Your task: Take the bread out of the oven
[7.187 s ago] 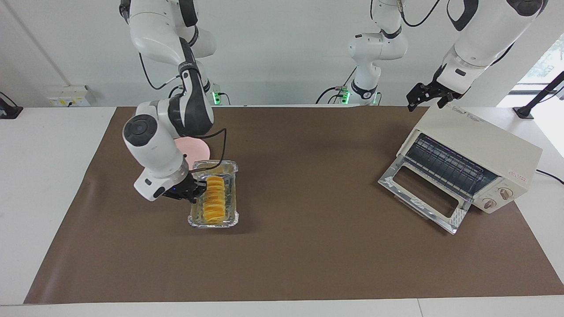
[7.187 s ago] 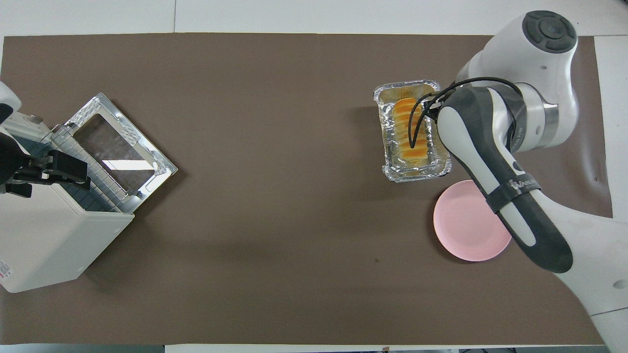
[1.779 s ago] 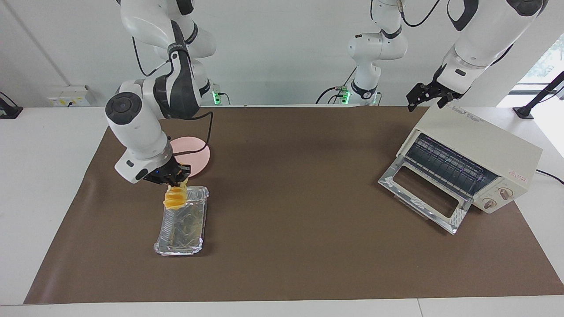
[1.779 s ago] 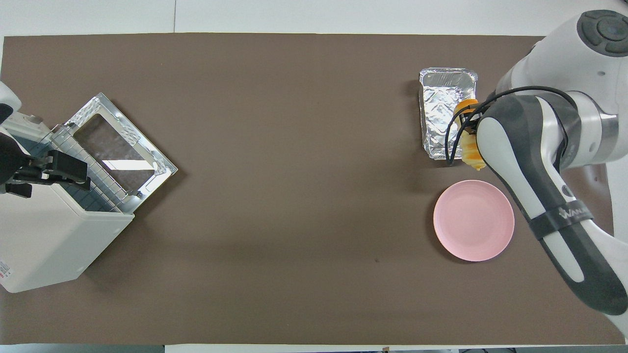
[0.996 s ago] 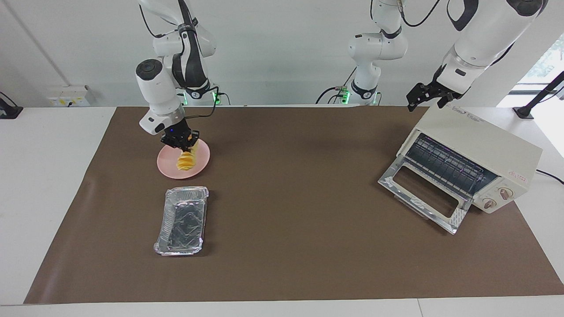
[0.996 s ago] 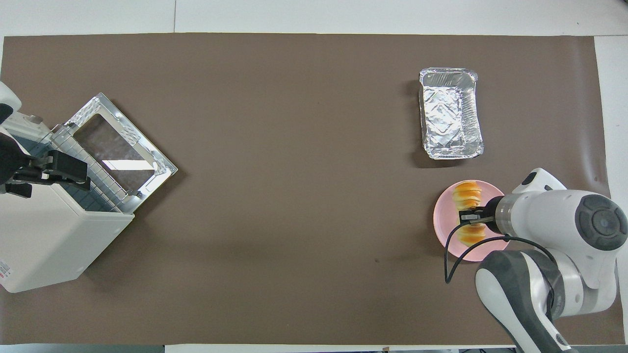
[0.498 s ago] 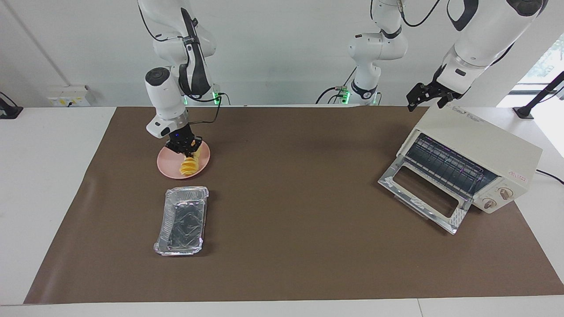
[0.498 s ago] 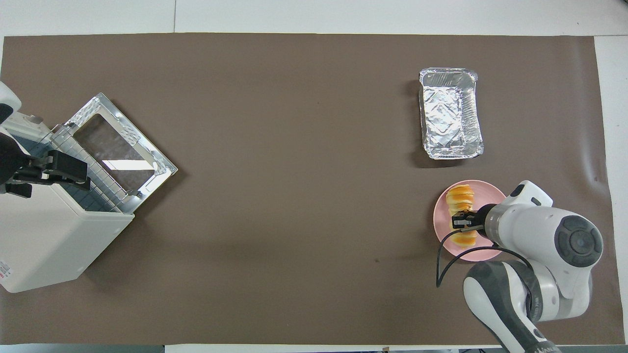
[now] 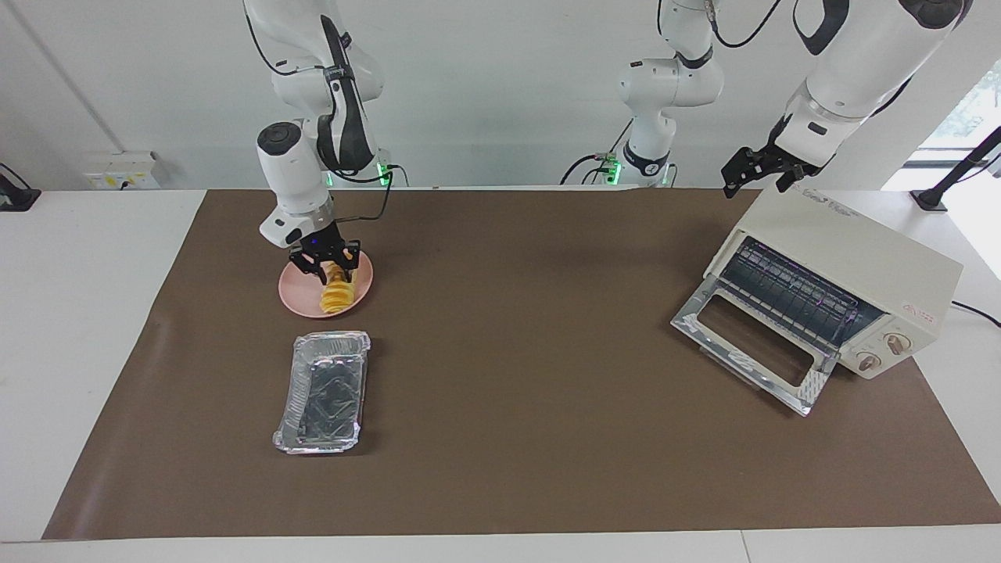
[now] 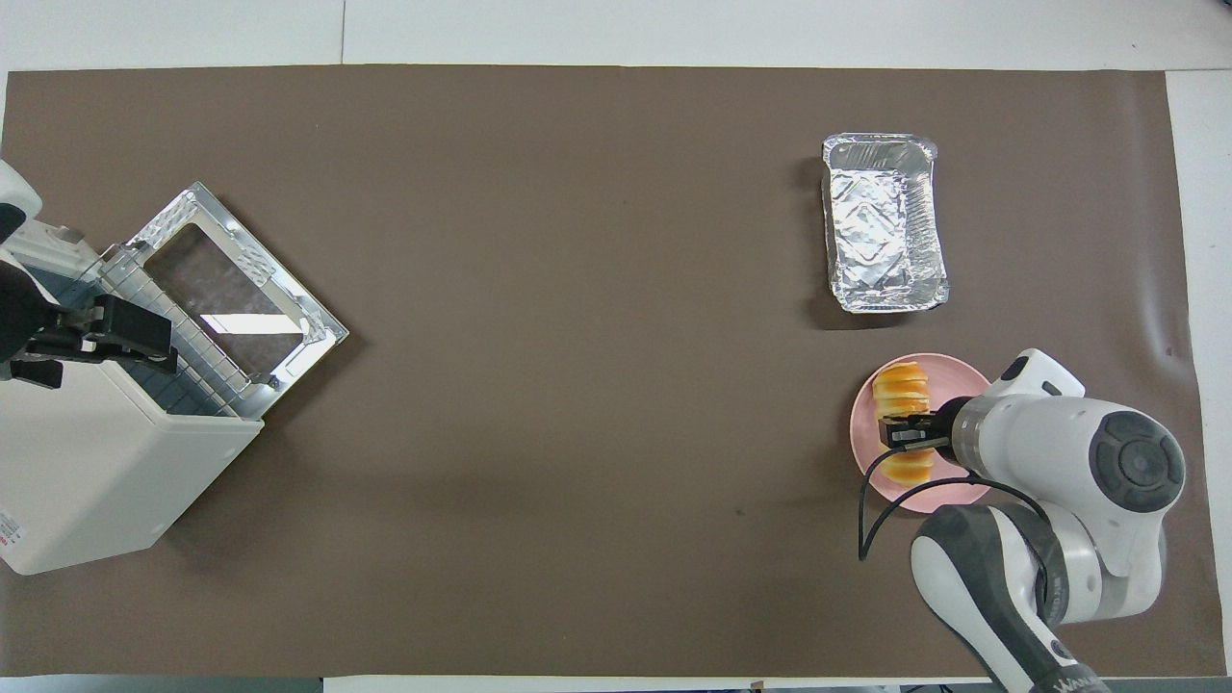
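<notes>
The bread (image 9: 338, 297) lies on the pink plate (image 9: 295, 294), toward the right arm's end of the table. My right gripper (image 9: 328, 274) is opening at the loaf, one finger on each side of it. In the overhead view the right gripper (image 10: 907, 433) covers the middle of the bread (image 10: 903, 383) on the plate (image 10: 863, 448). The cream-white oven (image 9: 852, 250) stands at the left arm's end with its glass door (image 9: 751, 344) dropped open and only a bare wire rack inside. My left gripper (image 9: 743, 178) waits over the oven's top edge.
An empty silver foil tray (image 9: 322, 387) lies on the brown mat, farther from the robots than the plate; it also shows in the overhead view (image 10: 881, 226). The oven (image 10: 87, 481) and its open door (image 10: 241, 279) take up the left arm's end.
My right gripper lifted the bread out of the foil tray, carried it to the pink plate, lowered it and is now opening. The left arm has not moved.
</notes>
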You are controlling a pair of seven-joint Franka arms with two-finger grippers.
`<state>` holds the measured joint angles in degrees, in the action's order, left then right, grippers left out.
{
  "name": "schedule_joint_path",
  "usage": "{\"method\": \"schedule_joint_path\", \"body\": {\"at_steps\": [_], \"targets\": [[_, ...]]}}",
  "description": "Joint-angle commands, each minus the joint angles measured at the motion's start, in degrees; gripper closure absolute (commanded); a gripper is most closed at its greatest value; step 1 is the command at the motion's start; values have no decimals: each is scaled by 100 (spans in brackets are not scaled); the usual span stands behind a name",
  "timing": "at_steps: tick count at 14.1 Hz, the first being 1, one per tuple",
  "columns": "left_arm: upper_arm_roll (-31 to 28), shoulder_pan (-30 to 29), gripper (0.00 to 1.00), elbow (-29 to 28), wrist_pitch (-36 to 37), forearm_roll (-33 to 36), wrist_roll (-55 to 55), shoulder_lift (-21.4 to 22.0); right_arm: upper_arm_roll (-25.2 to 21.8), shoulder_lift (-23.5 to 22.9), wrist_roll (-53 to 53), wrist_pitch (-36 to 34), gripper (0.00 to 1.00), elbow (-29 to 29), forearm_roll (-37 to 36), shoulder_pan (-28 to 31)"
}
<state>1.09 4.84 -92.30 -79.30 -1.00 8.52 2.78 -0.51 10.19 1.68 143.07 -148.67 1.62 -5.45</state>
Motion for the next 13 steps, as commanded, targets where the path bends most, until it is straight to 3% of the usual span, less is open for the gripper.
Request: {"method": "schedule_joint_path", "body": {"at_steps": [1, 3, 8, 13], "targets": [[14, -62, 0, -51, 55, -41, -52, 91, 25, 35, 184, -1241, 0, 880, 93, 71], [14, -54, 0, -51, 55, -41, -52, 91, 16, 27, 184, -1886, 0, 1505, 93, 97], [14, -54, 0, -51, 55, -41, -43, 91, -2, 44, 542, -2695, 0, 2489, 93, 228], [14, -54, 0, -51, 55, -41, -52, 91, -2, -35, 1124, -4573, 0, 4132, 101, 685]]}}
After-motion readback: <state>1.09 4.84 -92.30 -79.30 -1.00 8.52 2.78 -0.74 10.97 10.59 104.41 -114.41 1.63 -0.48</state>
